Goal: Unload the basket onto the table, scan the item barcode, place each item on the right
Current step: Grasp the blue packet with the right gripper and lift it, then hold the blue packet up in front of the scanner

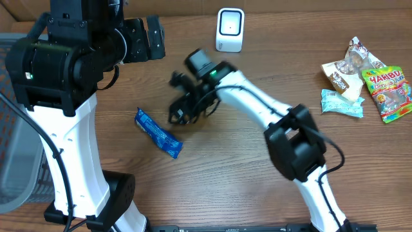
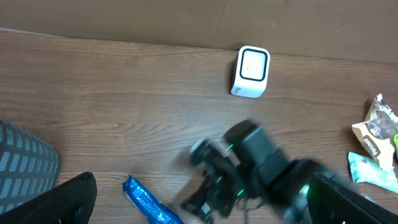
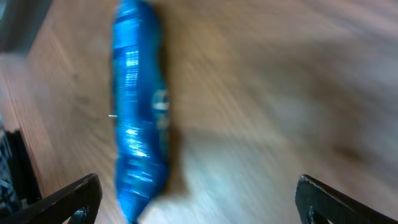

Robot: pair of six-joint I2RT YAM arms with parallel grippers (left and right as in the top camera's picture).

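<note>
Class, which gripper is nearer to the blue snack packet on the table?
Right. The right gripper sits open just beside the blue snack packet; the left gripper is farther off, toward the back of the table.

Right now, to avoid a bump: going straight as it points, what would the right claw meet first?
Probably the blue wrapper, lying left of centre before the open right claw; otherwise the table. Depth is blurred.
</note>
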